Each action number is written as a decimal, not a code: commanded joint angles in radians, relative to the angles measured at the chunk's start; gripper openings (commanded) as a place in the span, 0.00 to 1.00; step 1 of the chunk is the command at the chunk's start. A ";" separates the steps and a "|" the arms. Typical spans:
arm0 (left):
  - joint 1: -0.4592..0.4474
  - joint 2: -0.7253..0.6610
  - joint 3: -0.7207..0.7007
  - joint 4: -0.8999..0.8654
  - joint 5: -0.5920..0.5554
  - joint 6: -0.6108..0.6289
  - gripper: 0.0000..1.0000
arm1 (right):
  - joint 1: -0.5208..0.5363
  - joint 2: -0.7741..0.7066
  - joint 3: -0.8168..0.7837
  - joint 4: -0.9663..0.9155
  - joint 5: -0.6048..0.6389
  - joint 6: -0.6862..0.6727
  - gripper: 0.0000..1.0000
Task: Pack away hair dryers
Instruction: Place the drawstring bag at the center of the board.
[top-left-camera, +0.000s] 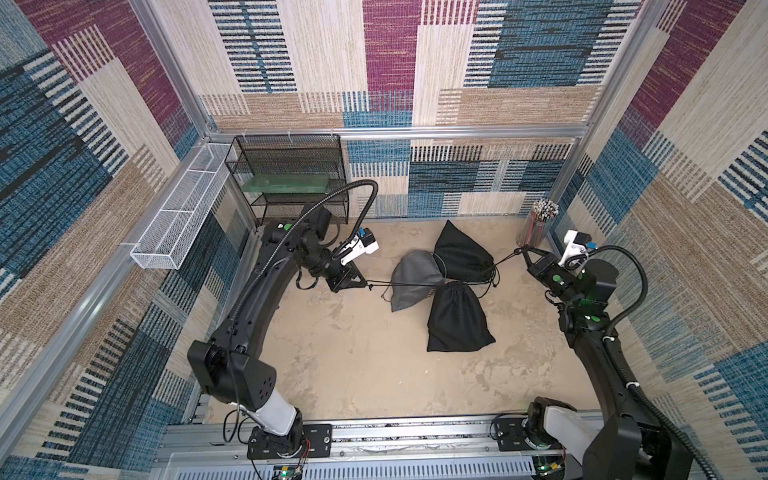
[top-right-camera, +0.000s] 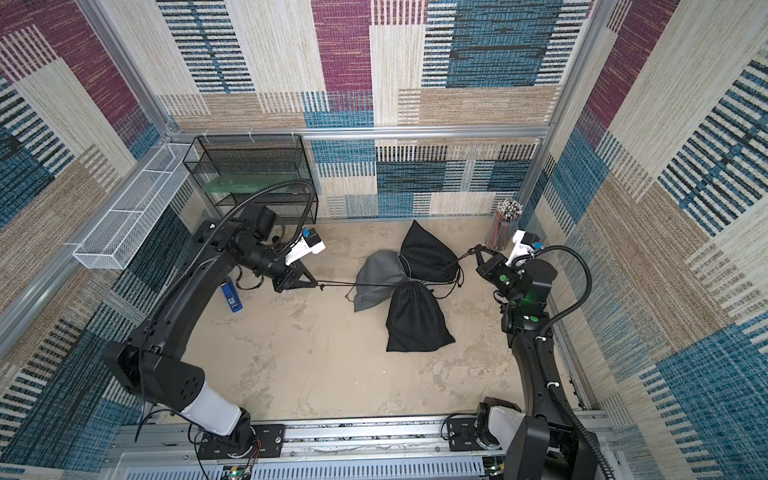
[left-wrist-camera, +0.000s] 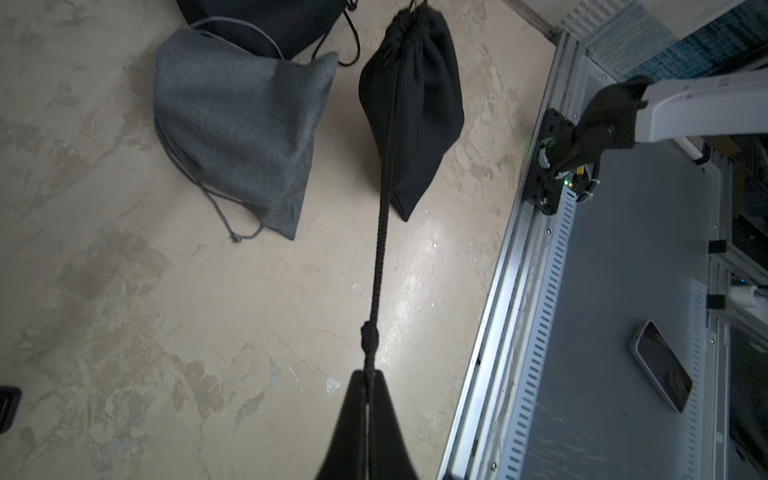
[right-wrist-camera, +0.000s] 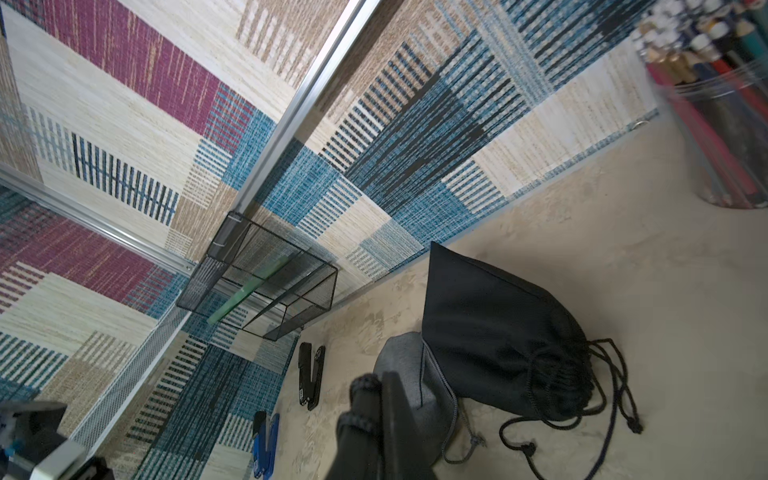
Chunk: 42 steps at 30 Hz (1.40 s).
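No hair dryers show in any view. Three drawstring pouches lie mid-table: a grey pouch (top-left-camera: 413, 280) (top-right-camera: 378, 278) (left-wrist-camera: 237, 137) (right-wrist-camera: 403, 361), a far black pouch (top-left-camera: 461, 251) (top-right-camera: 426, 251) (right-wrist-camera: 498, 332), and a near black pouch (top-left-camera: 457, 320) (top-right-camera: 415, 320) (left-wrist-camera: 411, 108) with its mouth gathered tight. Its black cord (top-left-camera: 399, 285) (left-wrist-camera: 384, 232) runs taut to both sides. My left gripper (top-left-camera: 365, 286) (top-right-camera: 318, 284) (left-wrist-camera: 369, 376) is shut on the cord just behind a knot. Right of the pouches, my right gripper (top-left-camera: 519, 251) (top-right-camera: 473, 250) (right-wrist-camera: 376, 382) is shut on the other end.
A black mesh shelf (top-left-camera: 286, 178) and a white mesh basket (top-left-camera: 183, 216) stand at the back left. A cup of pencils (top-left-camera: 538, 224) is at the back right, close to my right gripper. A blue stick gadget (top-right-camera: 231, 295) and a black stick gadget (right-wrist-camera: 311, 376) lie by the left arm.
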<state>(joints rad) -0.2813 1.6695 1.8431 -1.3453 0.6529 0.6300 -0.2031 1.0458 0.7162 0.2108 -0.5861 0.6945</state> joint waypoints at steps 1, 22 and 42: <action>0.002 0.097 0.111 0.003 0.044 -0.092 0.00 | 0.087 0.033 0.033 -0.068 0.106 -0.104 0.00; 0.001 0.249 0.310 0.001 -0.092 -0.074 0.59 | 0.436 0.314 0.270 -0.586 0.283 -0.384 0.58; 0.113 -0.362 -0.766 1.263 -0.499 -0.600 1.00 | 0.372 -0.014 -0.104 0.037 0.626 -0.655 0.95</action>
<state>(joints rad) -0.1967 1.3487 1.2034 -0.5182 0.2348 0.1726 0.2047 1.0359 0.6518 -0.0135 -0.0265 0.1093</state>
